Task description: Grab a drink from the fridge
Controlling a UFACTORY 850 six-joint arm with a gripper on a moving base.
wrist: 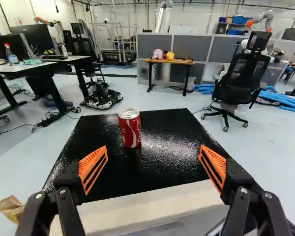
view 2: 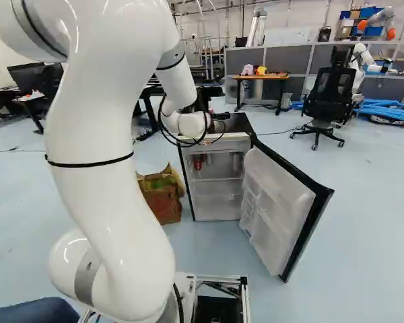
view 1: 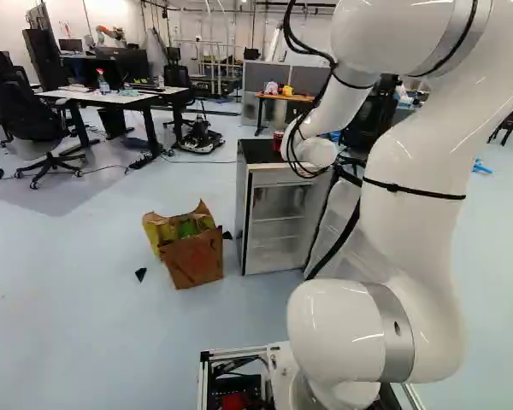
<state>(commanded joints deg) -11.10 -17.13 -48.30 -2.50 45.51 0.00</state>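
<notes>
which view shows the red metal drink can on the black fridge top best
The wrist view: the can stands whole and unblocked, ahead of the open gripper. The left base view shows it only small, close beside the white arm; in the right base view I cannot make it out on the fridge top.

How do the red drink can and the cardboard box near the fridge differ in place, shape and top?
The can stands on top of the fridge; the box sits on the floor.
The can has a round, smooth side; the box has flat sides.
The can has a metal lid; the box gapes open.
Both are outside the fridge.
</notes>
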